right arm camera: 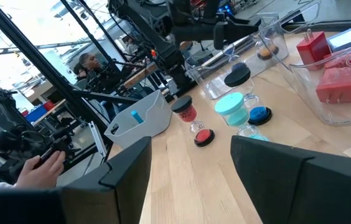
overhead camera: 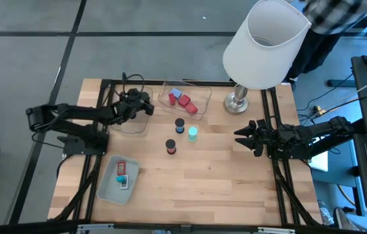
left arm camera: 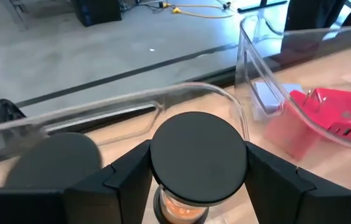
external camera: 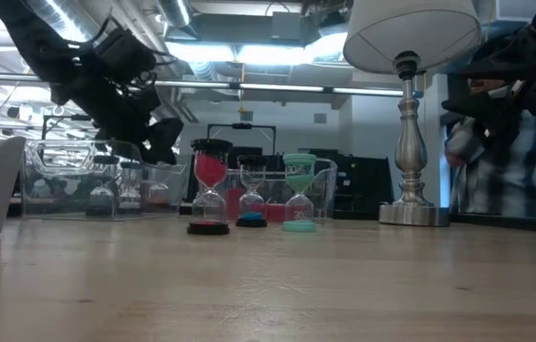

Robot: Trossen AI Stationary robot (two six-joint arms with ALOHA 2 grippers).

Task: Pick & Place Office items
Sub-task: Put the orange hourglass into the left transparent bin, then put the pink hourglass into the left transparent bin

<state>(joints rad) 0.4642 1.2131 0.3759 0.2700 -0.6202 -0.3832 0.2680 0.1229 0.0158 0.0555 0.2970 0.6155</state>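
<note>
My left gripper point(overhead camera: 146, 105) is over the near clear tray point(overhead camera: 131, 123), shut on a small hourglass with a black cap point(left arm camera: 197, 155) and amber sand. Three more hourglasses stand upright on their bases at mid table: a red one point(external camera: 210, 185), a blue-based one point(external camera: 252, 195) and a teal one point(external camera: 298, 190). The far clear tray point(overhead camera: 185, 104) holds red and blue blocks point(left arm camera: 328, 112). A black-capped piece point(right arm camera: 238, 76) lies in the near clear tray. My right gripper point(overhead camera: 243, 136) waits open at the table's right side, holding nothing. My left gripper pinches the hourglass by the rim of its round black top cap point(left arm camera: 158, 155), one finger on each side. The fingers come slanting down from the table's left side. The glass bulb hangs below the cap; whether its lower end touches the tray is hidden.
A big white lamp point(overhead camera: 261, 45) stands at the far right on its metal base point(overhead camera: 237, 103). A pale tray point(overhead camera: 118, 179) with a red and a blue piece sits near the left front. A person stands beyond the far right corner. Bare wood lies at the near middle.
</note>
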